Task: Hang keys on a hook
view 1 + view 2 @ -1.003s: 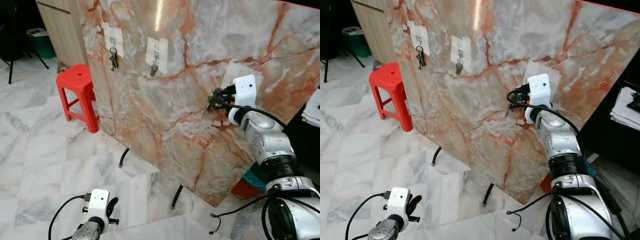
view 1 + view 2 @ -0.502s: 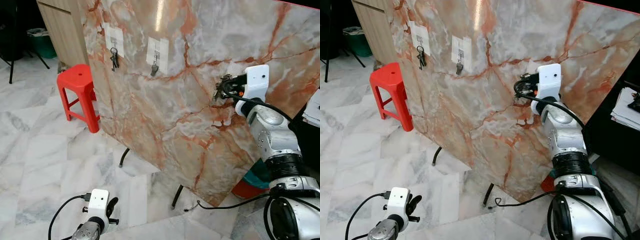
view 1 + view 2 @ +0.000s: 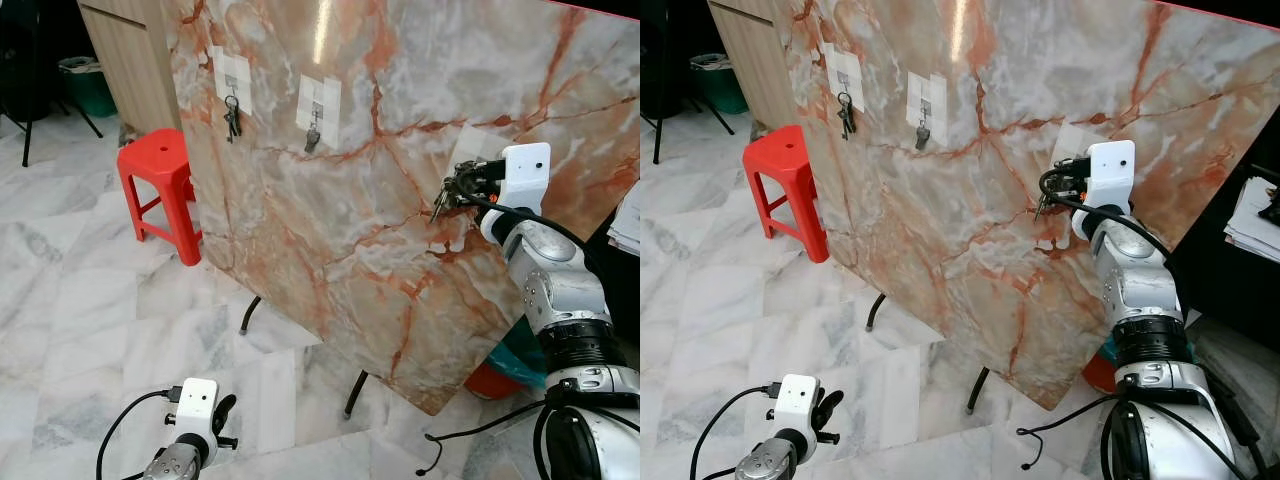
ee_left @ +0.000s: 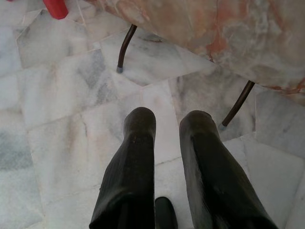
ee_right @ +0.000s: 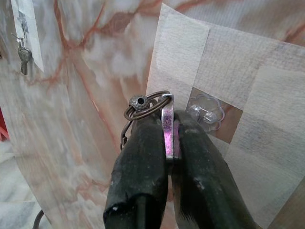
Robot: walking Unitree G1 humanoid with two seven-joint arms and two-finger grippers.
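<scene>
Floor tiles (image 4: 57, 124) lay under the left gripper (image 4: 167, 133), which hung low with its fingers slightly parted and nothing between them. Farther off, the right gripper (image 5: 167, 138) pinched the keys (image 5: 147, 106) just beside a clear hook (image 5: 206, 113) taped to the marble slab (image 3: 330, 200).

Glossy veined marble slab (image 3: 330, 210); matt woven tape patch (image 5: 228, 114); clear plastic hook (image 5: 206, 113); metal keys (image 5: 164, 126); glossy red plastic stool (image 3: 160, 190).
</scene>
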